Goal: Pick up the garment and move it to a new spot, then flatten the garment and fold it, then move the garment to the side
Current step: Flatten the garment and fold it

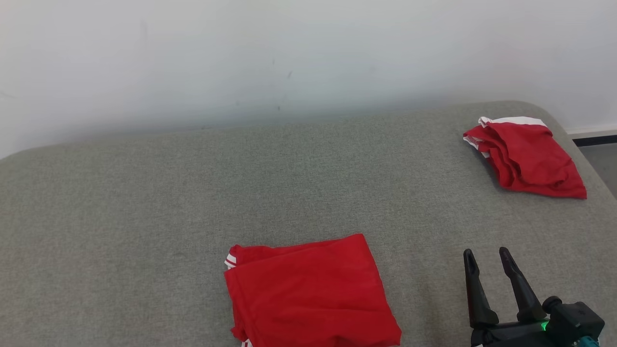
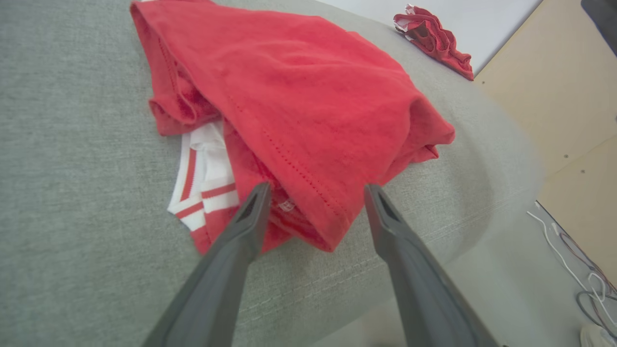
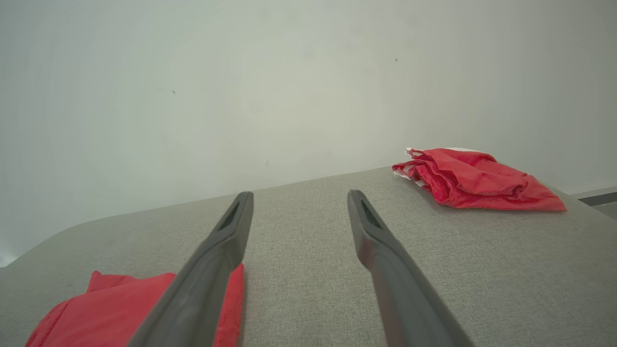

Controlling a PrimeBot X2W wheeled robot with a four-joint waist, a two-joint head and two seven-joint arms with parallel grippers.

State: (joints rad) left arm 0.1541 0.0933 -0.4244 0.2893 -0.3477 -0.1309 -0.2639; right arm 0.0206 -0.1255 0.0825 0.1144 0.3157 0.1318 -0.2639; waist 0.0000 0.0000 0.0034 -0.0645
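The folded red garment [image 1: 308, 289] lies at the near edge of the grey bed [image 1: 193, 193], about in the middle. The left hand [image 2: 316, 188] is open, with one finger on each side of the garment's near corner. The right hand [image 1: 486, 251] is open too and holds nothing, just right of the garment. Another red garment [image 1: 528, 156] lies bunched up at the far right corner.

left pincer [image 2: 315, 190] fingers spread — right pincer [image 1: 486, 252] likewise, tips apart.
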